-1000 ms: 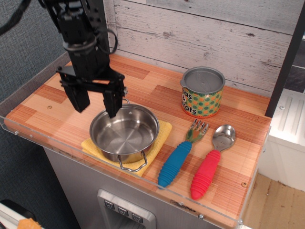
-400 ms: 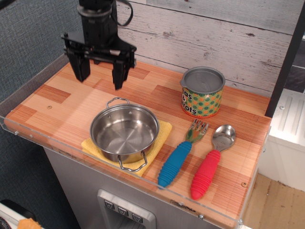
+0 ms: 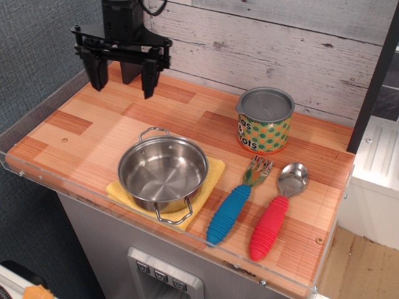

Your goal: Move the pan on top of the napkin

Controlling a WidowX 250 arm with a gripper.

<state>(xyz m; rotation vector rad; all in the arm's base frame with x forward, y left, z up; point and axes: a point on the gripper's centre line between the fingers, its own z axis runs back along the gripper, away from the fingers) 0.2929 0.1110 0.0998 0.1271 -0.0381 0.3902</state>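
- The gripper hangs high over the back left of the counter, jaws spread wide and holding nothing.
- It is well apart from the pan, nothing between them.
- The pan sits upright on the napkin, which shows as yellow edges at the pan's right and front; the placing looks done.
- Good practice now, I judge: retreat straight and high, clear of the rear handle, so the pan stays put.
- To the right stand a can, a fork and a spoon, near the napkin but not touching it.
- Nothing blocks the arm.
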